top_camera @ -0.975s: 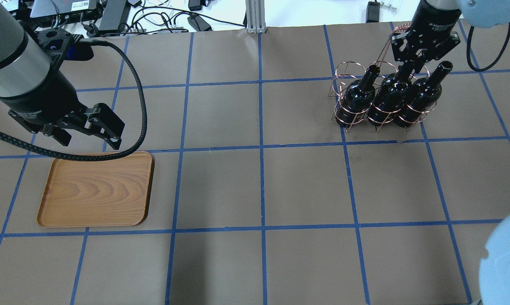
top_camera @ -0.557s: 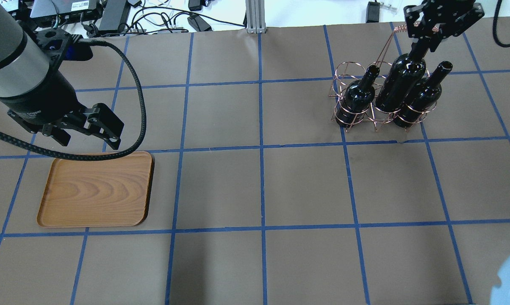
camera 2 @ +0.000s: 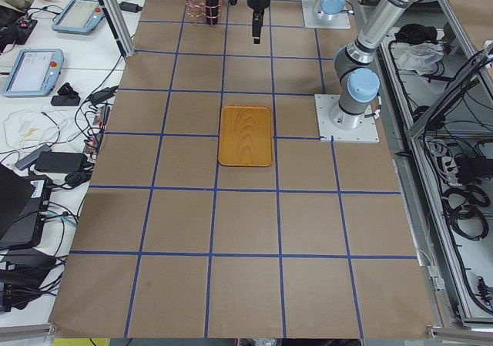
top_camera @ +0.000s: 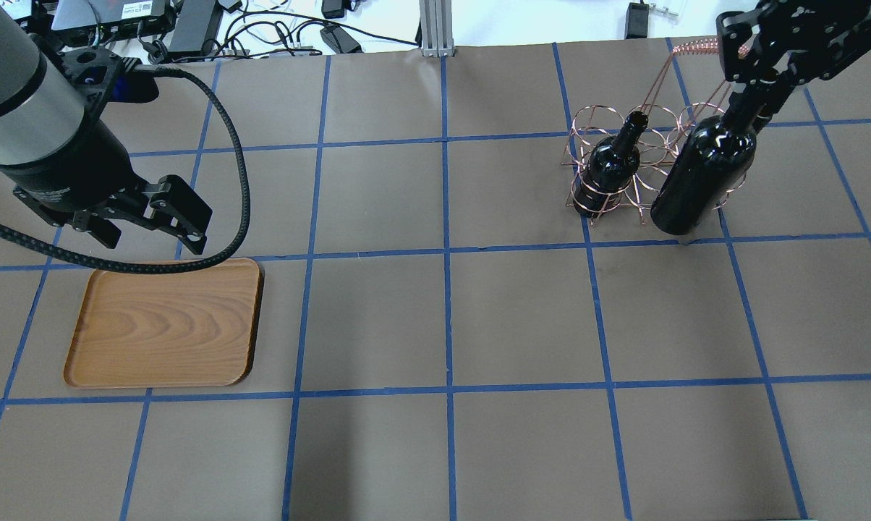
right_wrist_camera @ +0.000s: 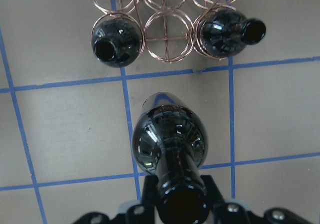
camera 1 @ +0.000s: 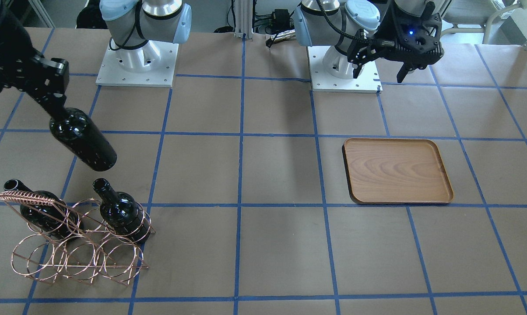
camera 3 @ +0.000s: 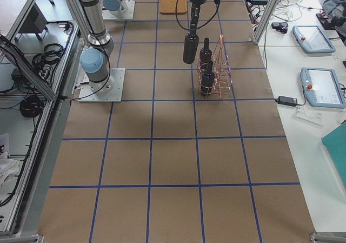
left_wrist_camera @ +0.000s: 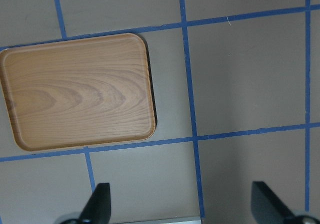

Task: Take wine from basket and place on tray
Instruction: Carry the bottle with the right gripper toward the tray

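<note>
Bright, even light from above fills every view, so the brown worktop (top_camera: 522, 318) carries only soft, faint-edged shadows, such as the pale band low in the overhead view, while the white strip beyond its far edge is washed out. The wine (right_wrist_camera: 170, 134) throws back small white glints and curved reflections off its glossy black glass in the right wrist view, where its mouth, nearest the lens, looks slightly soft. Both side views are small and coarse, and the fingertips (left_wrist_camera: 101, 203) of the left end effector (left_wrist_camera: 182, 203) sit dim and a little blurred at the left wrist view's bottom edge.
</note>
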Available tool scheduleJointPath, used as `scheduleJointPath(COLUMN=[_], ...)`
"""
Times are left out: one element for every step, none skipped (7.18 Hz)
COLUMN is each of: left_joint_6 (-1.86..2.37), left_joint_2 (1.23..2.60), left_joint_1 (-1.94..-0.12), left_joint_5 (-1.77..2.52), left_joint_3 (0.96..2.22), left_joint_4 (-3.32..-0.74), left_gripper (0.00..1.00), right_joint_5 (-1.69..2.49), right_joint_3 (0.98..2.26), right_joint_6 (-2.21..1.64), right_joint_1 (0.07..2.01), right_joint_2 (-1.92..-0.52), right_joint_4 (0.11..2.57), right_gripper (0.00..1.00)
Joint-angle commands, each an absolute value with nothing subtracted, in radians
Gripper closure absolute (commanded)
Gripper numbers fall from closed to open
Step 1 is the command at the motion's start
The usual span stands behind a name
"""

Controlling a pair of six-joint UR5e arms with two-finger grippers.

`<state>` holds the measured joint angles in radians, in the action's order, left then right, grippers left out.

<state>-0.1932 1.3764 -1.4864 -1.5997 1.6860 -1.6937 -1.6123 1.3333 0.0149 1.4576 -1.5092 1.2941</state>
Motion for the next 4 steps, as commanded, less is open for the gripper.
scheduleJointPath(left_joint_6=[-0.198,-0.204,-0.204,-0.213], left_joint_2=[1.376,1.377,1.378,1.379], left_joint_1=[-1.483,-1.476,-1.454,-1.428], left_joint_5=[-1.595,-1.597,-1.595,-1.592], left_joint_3=[1.686,1.686,1.684,1.681], left_joint_4=[-1.689,-1.684,-1.681,-1.68], left_gripper=[0.0,0.0,0.0,0.0], right_joint_5=[-1.608,-1.594,-1.536,-1.532], right_joint_3=[1.474,1.491,1.493,1.49], right_joint_6=[-0.143,-0.267,-0.385,-0.488], right_joint_1=[1.556,1.647,1.736,1.796], right_joint_2=[-1.586,-1.577,-1.55,-1.514], right_joint_4=[1.324,1.35,1.408,1.475], right_gripper=[0.72,0.72,0.72,0.72])
